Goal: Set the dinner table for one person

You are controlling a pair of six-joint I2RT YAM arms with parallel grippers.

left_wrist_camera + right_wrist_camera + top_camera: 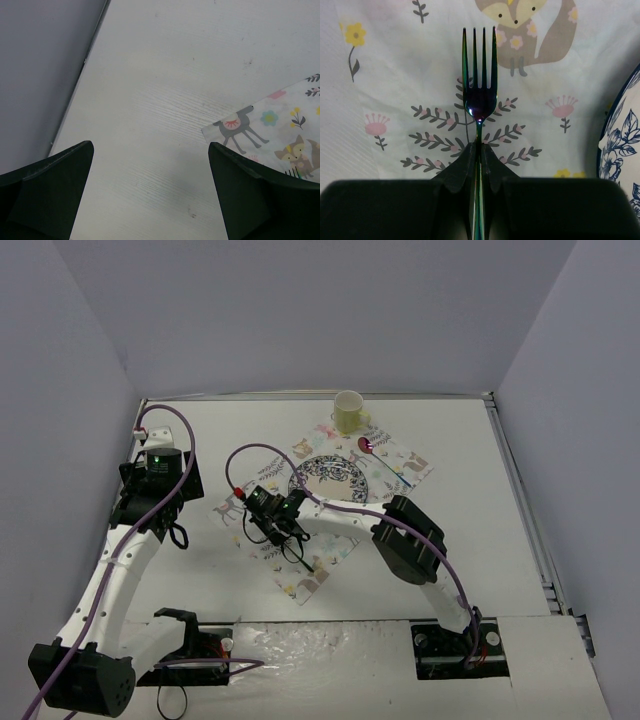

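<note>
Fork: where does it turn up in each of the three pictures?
Top view: its thin dark handle can be made out; it sits at the right tool, over the mat, left of the plate.
Left wrist view: not in it.
Right wrist view: fork dead centre, pinched in the tool, prongs toward the top.
Shared landmark: the animal-print mat, in all three.
</note>
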